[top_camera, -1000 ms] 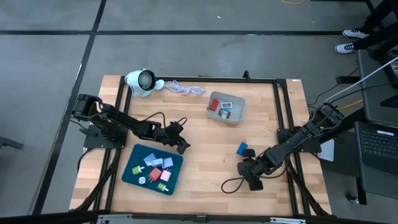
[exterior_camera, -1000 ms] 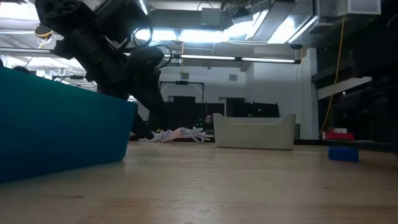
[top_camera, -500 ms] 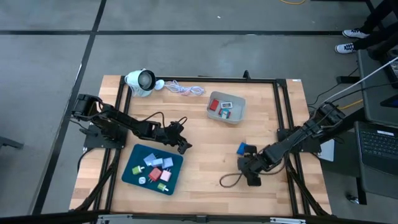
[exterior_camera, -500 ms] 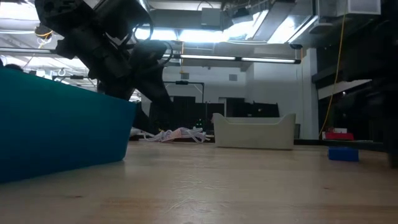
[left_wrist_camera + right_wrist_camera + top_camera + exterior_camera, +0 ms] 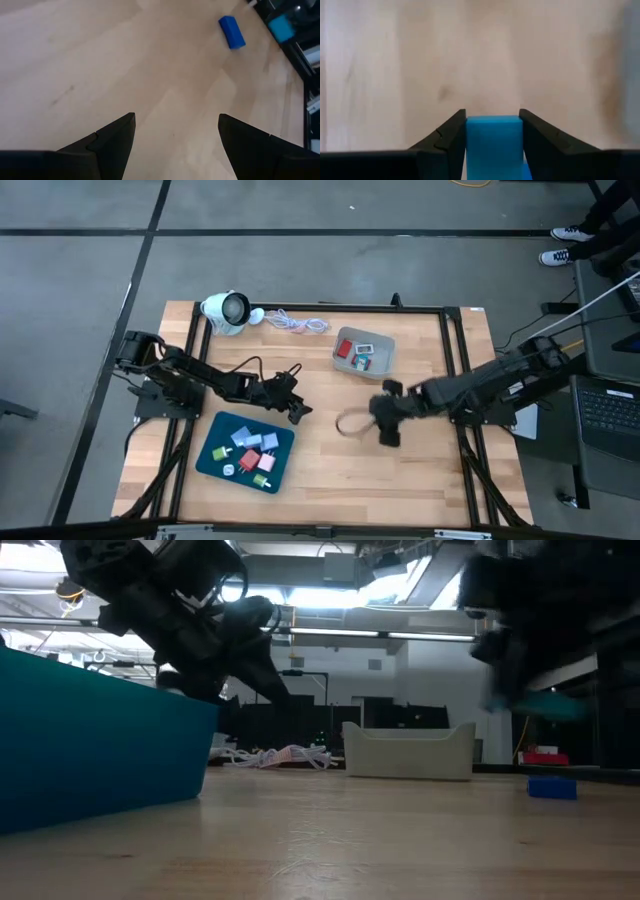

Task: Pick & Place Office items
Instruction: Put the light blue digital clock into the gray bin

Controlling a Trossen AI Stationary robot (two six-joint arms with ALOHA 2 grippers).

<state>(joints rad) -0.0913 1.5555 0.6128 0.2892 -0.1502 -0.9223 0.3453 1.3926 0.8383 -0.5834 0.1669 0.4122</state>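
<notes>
My right gripper [image 5: 383,420] hangs over the middle of the table, shut on a light blue block [image 5: 494,145]. The low view shows that block as a blur [image 5: 550,705] high above the wood. A darker blue block [image 5: 231,32] lies flat on the table [image 5: 552,787]; my right arm hides it in the high view. My left gripper [image 5: 298,412] is open over bare wood [image 5: 175,125], just past the teal tray's far right corner. The tray [image 5: 209,461] holds several small pieces in green, red, pink, white and light blue. My right gripper pinches the light blue block by its two opposite side faces [image 5: 471,137], one finger [image 5: 451,135] on each side. The fingers point down at the table. The block is lifted clear of the wood and sits square between them.
A grey bin [image 5: 383,364] at the far middle holds red, blue and white pieces. A white round device [image 5: 226,310] and its coiled cord [image 5: 295,323] lie at the far left. A dark cable loop [image 5: 350,423] trails beside my right gripper. A black frame rail [image 5: 447,350] borders the table.
My right gripper has risen from the near right part of the table and swung toward the far edge and the middle, coming into the low view with the light blue block. My left gripper has lifted a little and edged right.
</notes>
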